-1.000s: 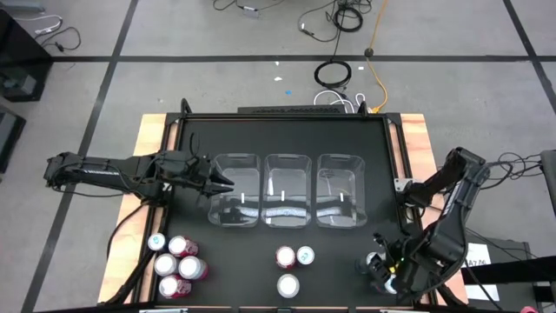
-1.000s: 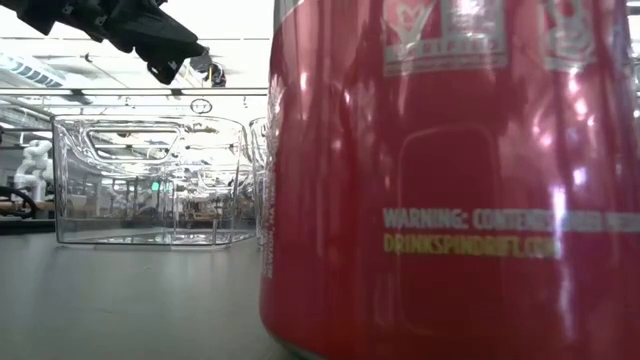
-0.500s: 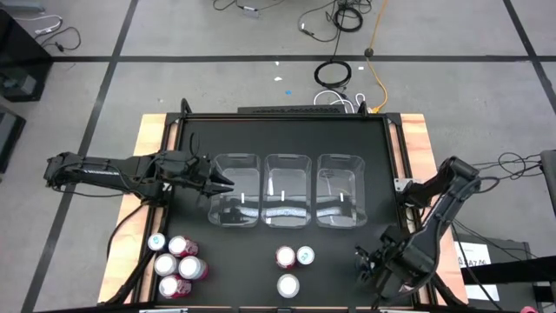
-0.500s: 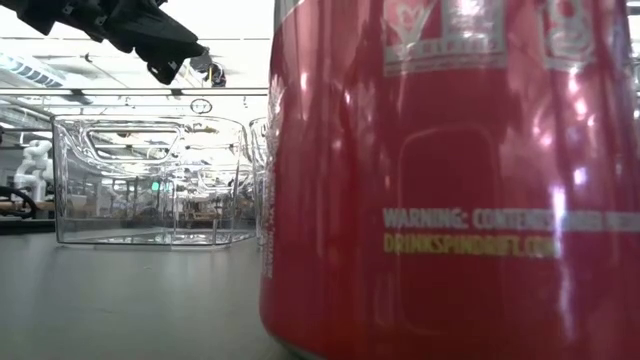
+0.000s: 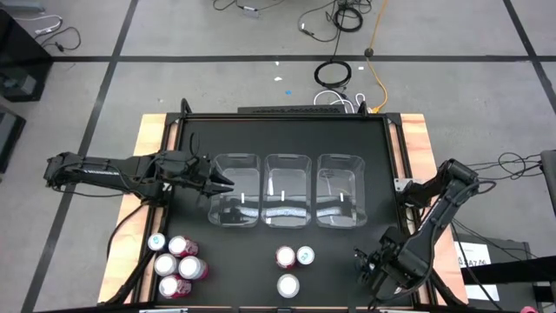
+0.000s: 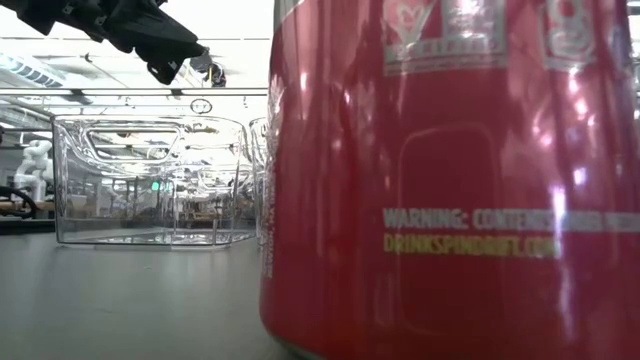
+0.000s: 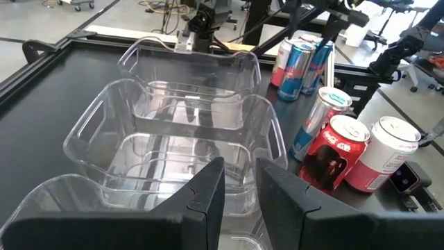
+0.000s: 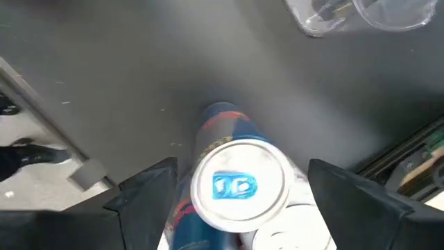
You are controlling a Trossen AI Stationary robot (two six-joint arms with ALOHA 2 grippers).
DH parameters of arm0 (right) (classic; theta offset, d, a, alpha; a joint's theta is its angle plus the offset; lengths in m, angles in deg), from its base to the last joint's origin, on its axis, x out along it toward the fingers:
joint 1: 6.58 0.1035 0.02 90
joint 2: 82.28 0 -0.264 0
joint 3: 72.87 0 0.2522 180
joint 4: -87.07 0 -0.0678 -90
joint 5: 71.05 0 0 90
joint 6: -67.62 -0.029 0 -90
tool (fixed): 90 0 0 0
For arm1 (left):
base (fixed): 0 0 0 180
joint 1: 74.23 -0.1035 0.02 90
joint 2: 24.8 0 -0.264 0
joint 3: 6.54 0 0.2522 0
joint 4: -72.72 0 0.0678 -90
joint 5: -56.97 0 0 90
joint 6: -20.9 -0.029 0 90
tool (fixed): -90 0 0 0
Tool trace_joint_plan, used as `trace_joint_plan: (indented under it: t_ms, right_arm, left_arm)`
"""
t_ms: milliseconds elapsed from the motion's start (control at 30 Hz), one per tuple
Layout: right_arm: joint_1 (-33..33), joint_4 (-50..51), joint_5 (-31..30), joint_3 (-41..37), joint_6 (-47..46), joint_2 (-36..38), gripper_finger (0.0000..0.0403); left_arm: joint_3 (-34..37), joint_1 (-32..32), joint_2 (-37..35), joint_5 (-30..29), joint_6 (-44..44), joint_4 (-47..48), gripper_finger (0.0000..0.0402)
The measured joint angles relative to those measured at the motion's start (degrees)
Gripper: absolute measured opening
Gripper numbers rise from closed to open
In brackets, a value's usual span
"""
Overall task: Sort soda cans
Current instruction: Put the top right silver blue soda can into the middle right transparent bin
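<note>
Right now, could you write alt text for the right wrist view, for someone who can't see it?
A blue soda can with a silver top and blue tab sits between the right claw and its open fingers, above a dark table. Another can top shows beside it.

Three bins (image 5: 287, 202) mid-table; cans (image 5: 176, 265) front-left, more (image 5: 293, 265) front-centre.

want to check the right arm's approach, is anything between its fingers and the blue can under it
Nothing visible is in the way. In the right wrist view the right gripper is open, its fingers either side of the blue-tabbed can, with no object in between. A second can top sits close beside it and could crowd one finger.
</note>
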Motion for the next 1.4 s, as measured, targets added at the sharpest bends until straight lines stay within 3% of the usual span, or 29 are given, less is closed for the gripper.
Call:
trace_joint_plan:
  t_ms: [400, 733, 1067, 1400]
  right_arm:
    - [0.4, -7.8, 1.5, -7.0, 0.8, 0.0, 0.0308]
    - [0.4, -8.1, 4.0, -8.5, 1.5, 0.0, 0.0224]
    - [0.2, -7.9, 3.8, -8.6, 2.9, 2.6, 0.0226]
    - [-1.6, -7.4, -3.1, -5.3, 4.7, 10.6, 0.0226]
  left_arm:
    - [0.0, 0.0, 0.0, 0.0, 0.0, 0.0, 0.0093]
    - [0.0, 0.0, 0.0, 0.0, 0.1, -0.1, 0.0093]
    - [0.0, 0.0, 0.0, 0.0, 0.2, -0.1, 0.0093]
    - [0.0, 0.0, 0.0, 0.0, 0.2, -0.1, 0.0093]
